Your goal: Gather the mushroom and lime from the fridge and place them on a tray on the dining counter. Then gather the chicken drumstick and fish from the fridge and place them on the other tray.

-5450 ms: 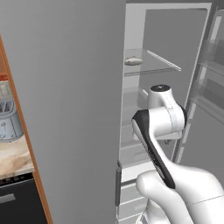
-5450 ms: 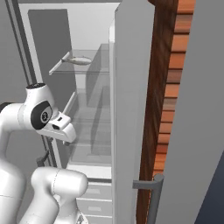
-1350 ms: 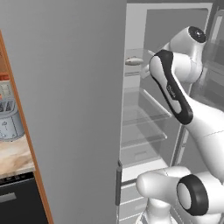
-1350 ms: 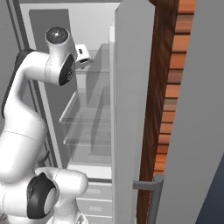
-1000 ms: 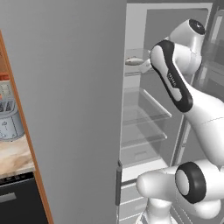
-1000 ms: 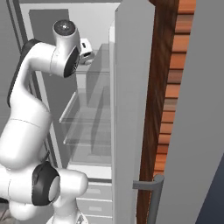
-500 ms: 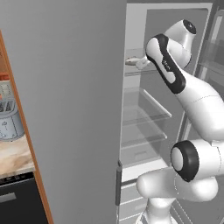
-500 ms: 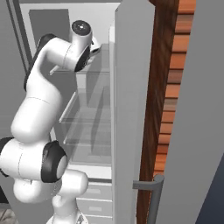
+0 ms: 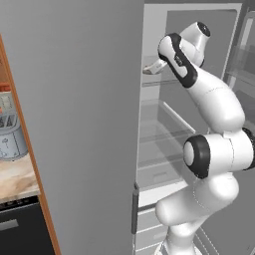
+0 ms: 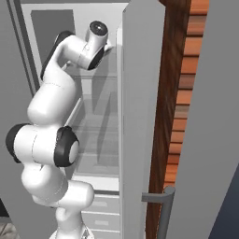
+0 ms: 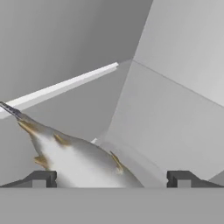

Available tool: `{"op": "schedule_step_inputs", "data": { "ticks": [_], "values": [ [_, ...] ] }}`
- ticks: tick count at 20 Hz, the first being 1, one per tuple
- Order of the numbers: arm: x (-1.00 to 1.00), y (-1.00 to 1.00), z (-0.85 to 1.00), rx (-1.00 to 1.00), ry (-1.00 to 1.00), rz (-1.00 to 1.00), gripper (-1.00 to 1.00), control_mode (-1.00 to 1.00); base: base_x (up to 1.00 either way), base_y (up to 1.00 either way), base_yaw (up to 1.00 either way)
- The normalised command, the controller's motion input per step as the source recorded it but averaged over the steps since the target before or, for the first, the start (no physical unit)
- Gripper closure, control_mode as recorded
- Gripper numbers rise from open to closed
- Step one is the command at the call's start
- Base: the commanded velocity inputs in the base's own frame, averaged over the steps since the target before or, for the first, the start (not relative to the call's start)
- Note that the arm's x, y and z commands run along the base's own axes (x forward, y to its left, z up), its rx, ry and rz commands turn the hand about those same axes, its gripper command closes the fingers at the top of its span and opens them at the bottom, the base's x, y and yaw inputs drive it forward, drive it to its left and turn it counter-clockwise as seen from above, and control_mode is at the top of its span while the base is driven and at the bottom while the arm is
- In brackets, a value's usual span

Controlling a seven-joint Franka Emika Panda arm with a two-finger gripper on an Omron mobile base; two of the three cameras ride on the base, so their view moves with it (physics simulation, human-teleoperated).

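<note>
The fridge [image 9: 89, 129] stands open, white inside with glass shelves. My arm reaches up to its top shelf [image 9: 164, 82], and my gripper [image 9: 149, 70] sits at the shelf's left end. In the hand view the fish [image 11: 74, 159], silver-grey with orange fins, lies on the shelf straight ahead. My gripper [image 11: 111, 178] is open, with one fingertip [image 11: 40, 178] on each side of the fish's near end. I cannot tell whether they touch it. The mushroom, lime, chicken drumstick, trays and dining counter are out of view.
The open fridge door [image 10: 140, 116] with its bar handle [image 10: 161, 205] stands close on the right, and a brick wall [image 10: 184, 93] lies behind it. Lower glass shelves [image 9: 162, 119] and drawers [image 9: 149, 219] sit beneath my arm. A counter with a grey appliance [image 9: 10, 142] is at the left.
My arm has swung up from the middle of the fridge to the top shelf. Over the last second the hand pushed left and in toward the fish. The jaws stayed open.
</note>
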Motion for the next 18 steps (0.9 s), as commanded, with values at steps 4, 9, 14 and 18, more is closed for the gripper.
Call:
{"op": "schedule_step_inputs", "data": {
  "ticks": [4,9,14,18],
  "values": [
    [0.42,0.00,0.00,-0.03,0.03,0.03,-1.00,-1.00,0.00,0.00,0.00],
    [0.23,0.00,-0.02,-0.04,0.03,0.02,-1.00,-1.00,0.00,0.00,0.00],
    [0.01,0.00,-0.13,-0.02,0.06,0.04,-1.00,-1.00,0.00,0.00,0.00],
    [0.00,0.00,-0.17,0.00,0.03,0.08,-1.00,-1.00,0.00,0.00,0.00]
  ]
}}
